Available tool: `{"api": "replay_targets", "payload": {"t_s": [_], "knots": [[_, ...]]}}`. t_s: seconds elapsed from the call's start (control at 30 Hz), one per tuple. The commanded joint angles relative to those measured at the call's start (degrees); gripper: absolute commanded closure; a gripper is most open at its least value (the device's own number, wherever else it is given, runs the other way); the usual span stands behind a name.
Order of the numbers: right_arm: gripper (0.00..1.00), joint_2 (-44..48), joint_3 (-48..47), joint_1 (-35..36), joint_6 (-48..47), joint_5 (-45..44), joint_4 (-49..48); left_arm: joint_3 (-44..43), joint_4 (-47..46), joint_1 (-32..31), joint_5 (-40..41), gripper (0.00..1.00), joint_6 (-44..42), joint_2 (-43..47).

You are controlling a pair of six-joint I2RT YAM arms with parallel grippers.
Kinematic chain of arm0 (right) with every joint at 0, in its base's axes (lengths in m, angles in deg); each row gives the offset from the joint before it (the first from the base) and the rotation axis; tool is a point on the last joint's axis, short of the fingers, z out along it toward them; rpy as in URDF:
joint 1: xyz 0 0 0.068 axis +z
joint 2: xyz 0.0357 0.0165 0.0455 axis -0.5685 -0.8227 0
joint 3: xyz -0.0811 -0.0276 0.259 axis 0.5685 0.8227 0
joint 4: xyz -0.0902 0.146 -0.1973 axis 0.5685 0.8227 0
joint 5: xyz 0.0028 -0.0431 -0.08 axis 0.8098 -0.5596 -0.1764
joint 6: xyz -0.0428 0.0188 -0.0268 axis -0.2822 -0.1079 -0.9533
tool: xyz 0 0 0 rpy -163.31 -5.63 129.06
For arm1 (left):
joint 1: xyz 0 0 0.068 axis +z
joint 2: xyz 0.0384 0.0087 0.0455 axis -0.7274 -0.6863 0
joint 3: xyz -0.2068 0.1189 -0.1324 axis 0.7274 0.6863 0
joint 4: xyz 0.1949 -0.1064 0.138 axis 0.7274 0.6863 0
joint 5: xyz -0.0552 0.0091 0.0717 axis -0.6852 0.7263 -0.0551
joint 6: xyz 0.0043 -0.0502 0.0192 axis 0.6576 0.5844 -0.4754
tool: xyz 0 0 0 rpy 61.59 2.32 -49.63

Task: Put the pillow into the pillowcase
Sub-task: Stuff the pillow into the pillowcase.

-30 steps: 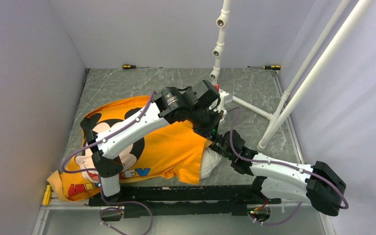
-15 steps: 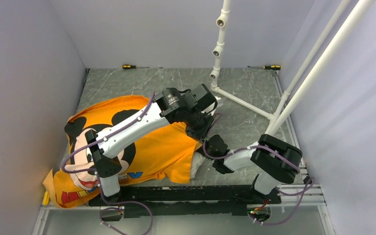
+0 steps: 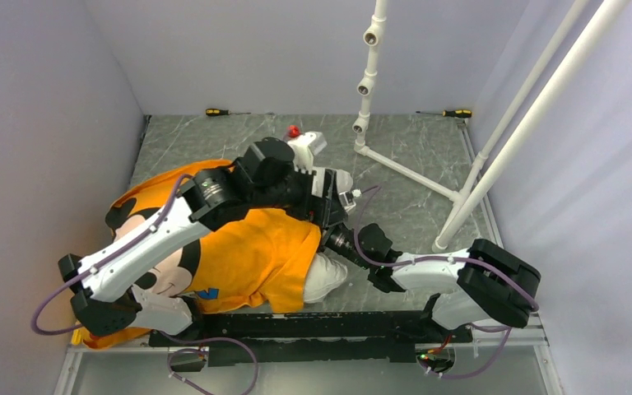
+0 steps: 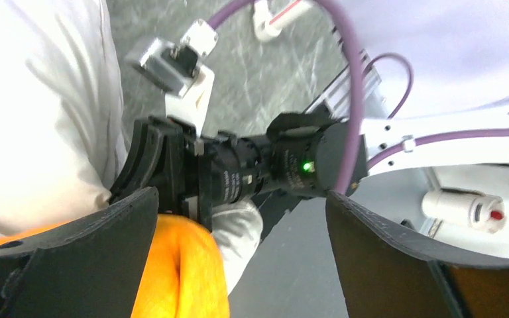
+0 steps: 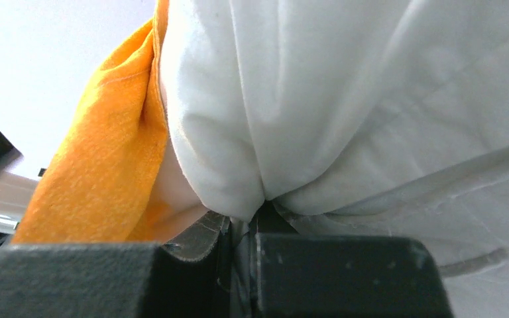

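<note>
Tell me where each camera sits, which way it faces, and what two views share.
Top external: above and behind the bases, looking down on the table; both arms, orange pillowcase, white pillow.
Left wrist: on the left arm, facing the right pincer past its own open left pincer.
Right wrist: on the right arm, facing the pillow pinched between its own fingers.
Shared: both wrist views show the right pincer gripping the pillow beside the pillowcase edge.
</note>
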Motion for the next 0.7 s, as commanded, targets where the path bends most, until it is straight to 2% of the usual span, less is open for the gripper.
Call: {"api": "replay_targets", "payload": {"t_s": [0.0,0.17,0.3,0.43,0.57,0.67], "knots": [[1.0,-1.2,-4.2,1.6,1.6,7.1,-0.5,-1.6,-4.4,0.9,2.4,0.01,-1.5,3.8],[1.0,-4.8,-6.2,1.3,3.1,8.9,-2.0,-2.5,4.6,0.8,2.6,0.01,-4.9,8.2],[1.0,-7.2,-6.9,0.6,4.6,10.0,-3.4,-0.7,11.6,0.8,-1.3,0.04,-6.9,12.5],[1.0,-9.3,-7.6,-0.6,5.7,11.5,-4.8,2.6,18.7,0.8,-4.3,0.1,-6.0,16.7],[1.0,-10.8,-7.8,-1.0,6.5,12.1,-6.4,5.5,27.9,0.8,-4.1,0.12,-3.7,17.0],[1.0,-11.6,-7.9,-1.2,7.2,12.3,-7.4,9.5,29.3,0.0,-3.5,0.13,-1.4,16.1]]}}
